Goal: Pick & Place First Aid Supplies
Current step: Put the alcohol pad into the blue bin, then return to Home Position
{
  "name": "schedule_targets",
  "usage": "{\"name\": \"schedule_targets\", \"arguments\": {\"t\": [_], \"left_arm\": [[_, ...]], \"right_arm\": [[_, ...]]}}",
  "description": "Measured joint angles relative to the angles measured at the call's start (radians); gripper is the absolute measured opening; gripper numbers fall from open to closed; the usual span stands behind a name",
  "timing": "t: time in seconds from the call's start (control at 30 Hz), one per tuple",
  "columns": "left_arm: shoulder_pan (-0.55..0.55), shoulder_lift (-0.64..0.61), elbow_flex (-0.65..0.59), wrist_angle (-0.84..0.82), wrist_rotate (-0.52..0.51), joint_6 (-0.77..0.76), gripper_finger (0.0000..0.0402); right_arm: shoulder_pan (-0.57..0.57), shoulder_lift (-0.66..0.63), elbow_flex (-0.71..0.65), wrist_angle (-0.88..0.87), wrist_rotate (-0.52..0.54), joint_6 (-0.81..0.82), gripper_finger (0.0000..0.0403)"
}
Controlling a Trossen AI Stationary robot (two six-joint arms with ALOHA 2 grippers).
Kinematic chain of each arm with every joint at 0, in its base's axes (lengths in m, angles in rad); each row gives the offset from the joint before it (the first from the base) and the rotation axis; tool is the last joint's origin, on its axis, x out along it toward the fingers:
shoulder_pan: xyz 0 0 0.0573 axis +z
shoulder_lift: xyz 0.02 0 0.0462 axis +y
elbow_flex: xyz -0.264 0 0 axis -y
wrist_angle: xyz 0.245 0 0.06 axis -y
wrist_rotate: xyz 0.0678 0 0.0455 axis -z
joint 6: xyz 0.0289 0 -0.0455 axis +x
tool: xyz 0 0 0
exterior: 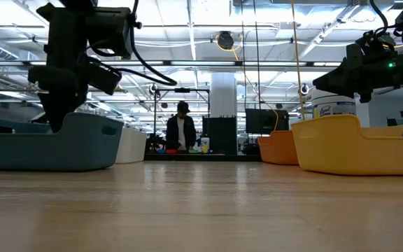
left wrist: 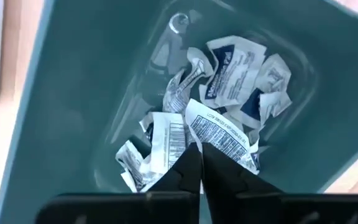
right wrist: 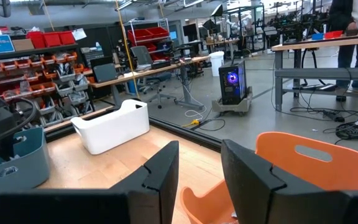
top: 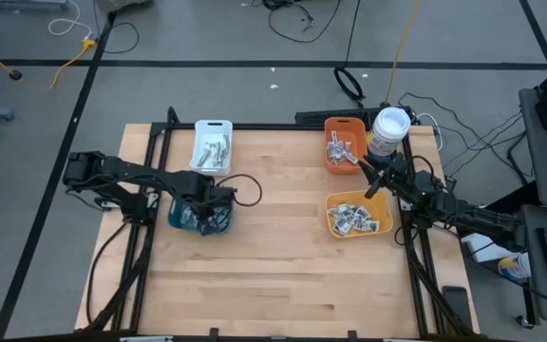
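The left gripper (left wrist: pixel 201 149) hangs inside the teal bin (top: pixel 198 217) near the worktop's left edge — fingers pressed together, holding a white packet, just above the white first aid packets (left wrist: pixel 219 130) heaped on its floor. The right gripper (right wrist: pixel 199 171) waits just in front of the orange bin (top: pixel 343 142) at the far right corner — fingers parted, holding nothing.

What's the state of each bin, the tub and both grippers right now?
teal bin: upright, holds packets.
white bin: upright, holds packets.
orange bin: upright, holds packets.
yellow bin: upright, holds packets.
tub: upright, lid on.
left gripper: shut, tips down inside the teal bin among the packets.
right gripper: open, empty, held between the orange and yellow bins.
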Motion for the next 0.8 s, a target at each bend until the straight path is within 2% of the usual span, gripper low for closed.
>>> {"name": "schedule_targets", "arguments": {"t": [0.1,0.2,0.33,0.6,0.67,0.8], "left_arm": [[0.0,0.0,0.0,0.006,0.002,-0.031,0.0036],[0.0,-0.001,0.0,0.013,0.027,-0.028,0.0084],[0.0,-0.019,0.0,0.033,0.044,-0.027,0.0177],[0.023,-0.154,0.0,0.044,0.025,-0.03,0.0377],[0.041,-0.192,0.0,0.051,0.019,-0.02,0.0392],[0.092,-0.285,-0.021,0.132,0.012,-0.033,0.036]], "right_arm": [[0.0,0.0,0.0,0.0,0.0,0.0,0.0116],[0.0,0.0,0.0,0.0,0.0,0.0,0.0116],[0.0,0.0,0.0,0.0,0.0,0.0,0.0116],[0.0,0.0,0.0,0.0,0.0,0.0,0.0116],[0.0,0.0,0.0,0.0,0.0,0.0,0.0116],[0.0,0.0,0.0,0.0,0.0,0.0,0.0116]]}}
